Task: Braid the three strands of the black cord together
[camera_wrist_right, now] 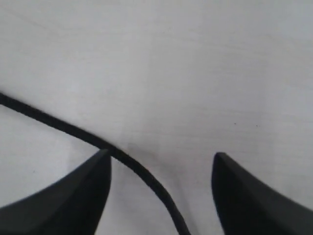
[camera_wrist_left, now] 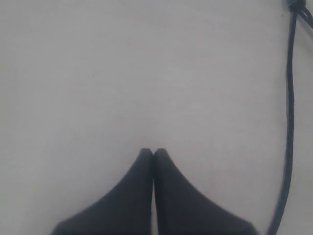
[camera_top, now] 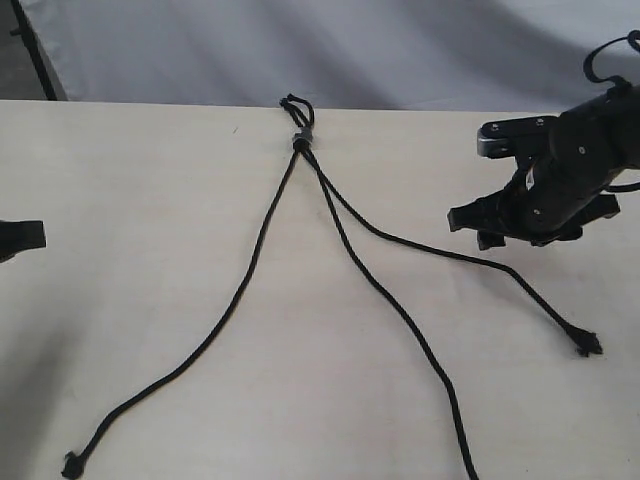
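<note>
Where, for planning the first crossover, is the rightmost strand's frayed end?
In the exterior view, the frayed end lies at lower right, below and right of the right claw.

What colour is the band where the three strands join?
Grey; the band shows best in the exterior view.

Robot lab bench: pale table (camera_top: 120, 250) w/ white cloth backdrop (camera_top: 400, 50), black arm (camera_top: 575, 165).

Matt fibrous black cord (camera_top: 299, 143); table (camera_top: 130, 220) smooth, pale, w/ wood grain.
</note>
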You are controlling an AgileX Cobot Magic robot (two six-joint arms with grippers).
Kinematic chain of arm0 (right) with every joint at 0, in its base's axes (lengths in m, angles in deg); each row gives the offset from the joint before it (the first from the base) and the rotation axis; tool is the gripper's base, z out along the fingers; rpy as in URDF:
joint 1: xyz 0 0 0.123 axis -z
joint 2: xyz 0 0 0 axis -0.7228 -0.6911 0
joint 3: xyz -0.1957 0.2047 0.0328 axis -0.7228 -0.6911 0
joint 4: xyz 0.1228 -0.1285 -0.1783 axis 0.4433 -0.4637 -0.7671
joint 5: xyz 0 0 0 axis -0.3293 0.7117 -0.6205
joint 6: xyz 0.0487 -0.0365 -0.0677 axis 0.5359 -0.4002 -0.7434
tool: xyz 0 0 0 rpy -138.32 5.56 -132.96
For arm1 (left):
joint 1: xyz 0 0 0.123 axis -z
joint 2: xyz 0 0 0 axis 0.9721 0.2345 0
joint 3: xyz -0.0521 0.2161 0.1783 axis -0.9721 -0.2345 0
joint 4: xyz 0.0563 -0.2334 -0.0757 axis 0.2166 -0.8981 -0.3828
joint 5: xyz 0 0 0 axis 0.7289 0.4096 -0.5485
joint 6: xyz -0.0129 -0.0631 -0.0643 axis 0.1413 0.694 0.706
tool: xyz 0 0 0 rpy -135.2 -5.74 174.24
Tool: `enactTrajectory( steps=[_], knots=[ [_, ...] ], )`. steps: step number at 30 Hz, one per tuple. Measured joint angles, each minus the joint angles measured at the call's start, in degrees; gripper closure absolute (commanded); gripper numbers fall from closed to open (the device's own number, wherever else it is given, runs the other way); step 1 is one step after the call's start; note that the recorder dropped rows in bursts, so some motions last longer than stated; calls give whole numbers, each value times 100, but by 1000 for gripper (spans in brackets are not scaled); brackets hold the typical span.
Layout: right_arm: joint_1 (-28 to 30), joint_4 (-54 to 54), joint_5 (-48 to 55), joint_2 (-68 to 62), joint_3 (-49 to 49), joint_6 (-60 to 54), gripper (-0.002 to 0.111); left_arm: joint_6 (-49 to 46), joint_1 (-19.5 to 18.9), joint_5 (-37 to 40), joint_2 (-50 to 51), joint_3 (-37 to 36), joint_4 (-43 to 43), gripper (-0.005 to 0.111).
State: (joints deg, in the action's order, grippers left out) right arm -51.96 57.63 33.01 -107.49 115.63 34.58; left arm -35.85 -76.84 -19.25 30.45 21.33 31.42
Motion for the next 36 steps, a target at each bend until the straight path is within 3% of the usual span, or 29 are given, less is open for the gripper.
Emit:
enactTrajectory(
  steps=[4,8,11,17,22,28,36],
  knots=[
    [0,-309,744,217,423,0,43,0,444,23,5,202,-126,87],
    [0,-664,1148,659,622,25,43,13,1381,23,284,631,-217,58],
    [0,-715,1232,902,635,35,43,35,2167,23,778,1148,-226,48],
    [0,-767,1319,962,635,47,43,35,3234,252,2248,2487,-272,46],
    [0,-919,1341,962,635,47,43,35,3811,1198,3743,4028,-300,46],
    [0,-1004,1371,962,635,158,43,110,4159,2242,5137,5644,-300,46],
    [0,-1018,1292,962,635,262,43,358,4196,3464,6369,7257,-314,46]
  ],
)
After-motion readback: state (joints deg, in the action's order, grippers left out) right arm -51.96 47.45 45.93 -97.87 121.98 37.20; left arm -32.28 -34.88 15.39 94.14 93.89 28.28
